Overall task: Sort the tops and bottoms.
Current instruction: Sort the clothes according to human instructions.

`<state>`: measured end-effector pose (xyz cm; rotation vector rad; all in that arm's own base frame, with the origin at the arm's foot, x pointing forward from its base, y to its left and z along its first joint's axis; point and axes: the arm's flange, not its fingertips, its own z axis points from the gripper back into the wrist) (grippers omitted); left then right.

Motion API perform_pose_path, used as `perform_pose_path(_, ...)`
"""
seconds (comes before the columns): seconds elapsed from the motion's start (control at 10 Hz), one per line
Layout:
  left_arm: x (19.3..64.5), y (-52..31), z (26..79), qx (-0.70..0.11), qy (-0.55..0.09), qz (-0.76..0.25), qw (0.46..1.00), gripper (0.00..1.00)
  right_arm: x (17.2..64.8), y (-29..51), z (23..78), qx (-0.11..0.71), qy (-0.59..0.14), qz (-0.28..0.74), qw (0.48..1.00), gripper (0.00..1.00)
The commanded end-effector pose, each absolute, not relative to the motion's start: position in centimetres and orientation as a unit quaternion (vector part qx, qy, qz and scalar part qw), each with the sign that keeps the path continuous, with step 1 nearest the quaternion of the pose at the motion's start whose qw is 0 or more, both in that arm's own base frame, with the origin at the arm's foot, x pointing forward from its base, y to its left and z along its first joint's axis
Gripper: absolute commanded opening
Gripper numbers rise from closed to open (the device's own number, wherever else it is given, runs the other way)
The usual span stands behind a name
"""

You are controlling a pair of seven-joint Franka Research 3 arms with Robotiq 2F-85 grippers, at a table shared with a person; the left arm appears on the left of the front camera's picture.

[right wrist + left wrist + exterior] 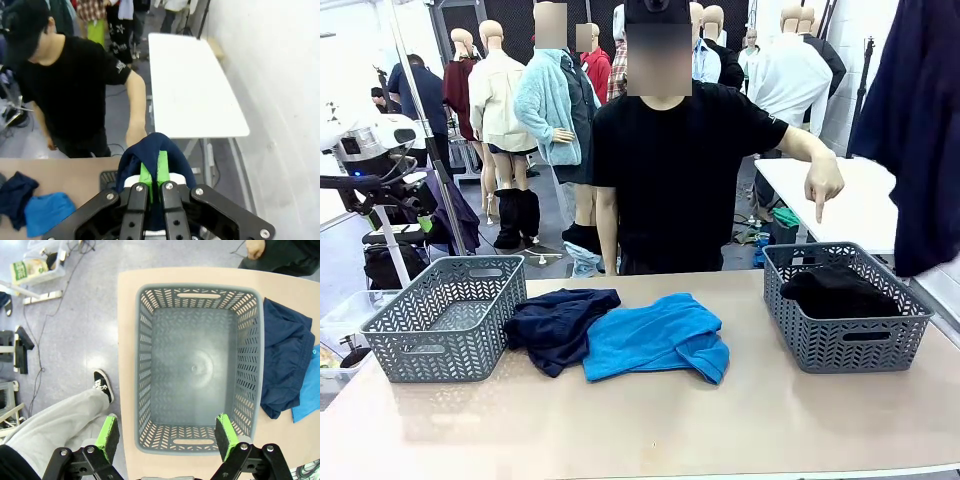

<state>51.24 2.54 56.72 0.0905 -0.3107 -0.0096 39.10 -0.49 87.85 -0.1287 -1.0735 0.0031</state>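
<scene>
On the table lie navy shorts and, beside them, a bright blue T-shirt. An empty grey basket stands at the left. The grey basket at the right holds a black garment. My left gripper hangs open over the empty basket, green pads wide apart. My right gripper is shut on a dark navy garment, which hangs high at the right. The person's hand points down at the right basket.
The person in a black T-shirt stands at the far edge of the table. A white table stands behind at the right. A leg in grey trousers and a shoe are on the floor left of the empty basket.
</scene>
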Motion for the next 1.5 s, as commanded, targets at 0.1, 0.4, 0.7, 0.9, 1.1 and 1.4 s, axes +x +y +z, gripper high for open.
perform_pose_path(0.1, 51.3, 2.6, 56.8, 0.038, -0.158, 0.0, 0.987, 1.0, 40.6, -0.9, 84.6, -0.034, -0.534, -0.037, 0.844, 0.0)
perform_pose_path(0.4, 51.3, 2.6, 56.8, 0.038, -0.158, 0.0, 0.987, 1.0, 41.1, -1.3, 84.2, -0.004, -0.562, -0.083, 0.823, 0.0)
perform_pose_path(0.7, 51.3, 2.6, 56.8, 0.038, -0.158, 0.0, 0.987, 1.0, 43.6, 0.7, 80.2, -0.012, -0.516, -0.068, 0.854, 0.0)
perform_pose_path(0.9, 51.3, 2.6, 56.8, 0.038, -0.158, 0.0, 0.987, 1.0, 44.3, 3.1, 76.4, -0.016, -0.492, -0.061, 0.868, 0.0)
perform_pose_path(1.1, 51.3, 2.6, 56.8, 0.038, -0.158, 0.0, 0.987, 1.0, 43.9, 4.5, 73.4, -0.032, -0.477, -0.08, 0.875, 0.0)
perform_pose_path(1.4, 51.3, 2.6, 56.8, 0.038, -0.158, 0.0, 0.987, 1.0, 43.2, 5.0, 67.3, 0.006, -0.456, -0.085, 0.886, 0.0)
